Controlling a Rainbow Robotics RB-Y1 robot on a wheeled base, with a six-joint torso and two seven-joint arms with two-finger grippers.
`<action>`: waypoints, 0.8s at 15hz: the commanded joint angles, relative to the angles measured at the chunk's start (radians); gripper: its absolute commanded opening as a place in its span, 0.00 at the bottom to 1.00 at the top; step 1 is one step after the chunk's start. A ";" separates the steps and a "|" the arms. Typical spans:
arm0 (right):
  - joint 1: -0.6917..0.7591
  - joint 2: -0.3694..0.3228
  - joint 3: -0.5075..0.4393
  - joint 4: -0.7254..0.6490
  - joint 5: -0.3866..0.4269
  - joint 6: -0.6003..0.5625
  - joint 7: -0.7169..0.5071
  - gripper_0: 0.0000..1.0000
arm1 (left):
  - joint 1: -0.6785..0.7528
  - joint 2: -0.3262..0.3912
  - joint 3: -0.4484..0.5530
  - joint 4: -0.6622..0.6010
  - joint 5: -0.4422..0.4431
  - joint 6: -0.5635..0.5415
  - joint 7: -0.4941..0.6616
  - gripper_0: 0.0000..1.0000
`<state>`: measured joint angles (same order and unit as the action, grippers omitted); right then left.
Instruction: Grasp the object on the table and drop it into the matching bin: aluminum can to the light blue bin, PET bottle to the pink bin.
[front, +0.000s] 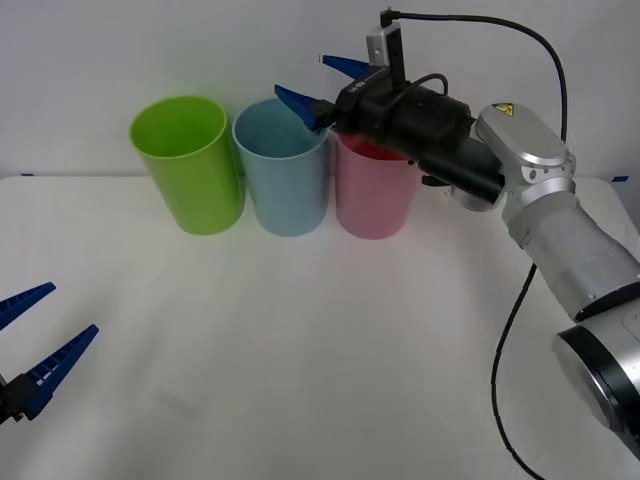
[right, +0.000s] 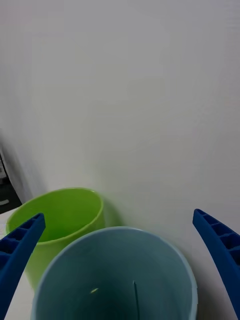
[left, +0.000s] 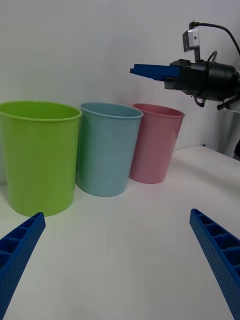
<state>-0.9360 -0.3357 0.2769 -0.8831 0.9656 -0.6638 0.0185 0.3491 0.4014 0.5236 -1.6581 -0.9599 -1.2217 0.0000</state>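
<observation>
Blue ribbed fingers of the left claw (front: 35, 345) are standing apart with nothing between them, hovering well above the near left part of the white tabletop (front: 330, 350). From that claw, the bare tabletop is stretching ahead, and well beyond it three round plastic bins are standing upright in a row: the lime green bin (left: 39, 155) ahead and nearest, the light blue bin (left: 108, 148) just beside it, and the pink bin (left: 155, 142) farthest along, toward the other arm. Each bin is standing close against its neighbour; whether the walls are touching cannot be told.

Farther off, the right claw (front: 322, 85) is reaching in from the right, held above the bins' rims with its fingers spread wide and holding nothing. One finger (front: 298, 103) is hanging over the light blue bin's rim, and the claw's black body is lying across the top of the pink bin (front: 374, 190). Directly below this claw, the mouth of the light blue bin (right: 117, 272) is opening up between the two fingers, and the lime green bin (right: 57, 225) is sitting just past it, to one side. Inside the light blue bin the wall, a small pale mark and a thin dark line are showing, but the can cannot be made out there. Behind the bins, a plain white wall is rising.
</observation>
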 joint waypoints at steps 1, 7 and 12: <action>0.074 -0.074 0.031 -0.117 -0.044 0.000 0.001 1.00 | 0.000 0.000 0.000 0.000 0.000 0.000 0.000 1.00; 0.246 -0.180 0.031 -0.339 -0.094 0.001 0.001 1.00 | 0.000 0.000 0.000 0.000 0.000 0.000 0.000 1.00; 0.399 -0.255 -0.007 -0.501 -0.116 0.003 0.005 1.00 | 0.000 0.000 0.000 0.000 0.000 0.000 0.000 1.00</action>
<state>-0.5575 -0.5817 0.2789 -1.3620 0.8499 -0.6614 0.0210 0.3490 0.4014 0.5236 -1.6581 -0.9599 -1.2217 0.0000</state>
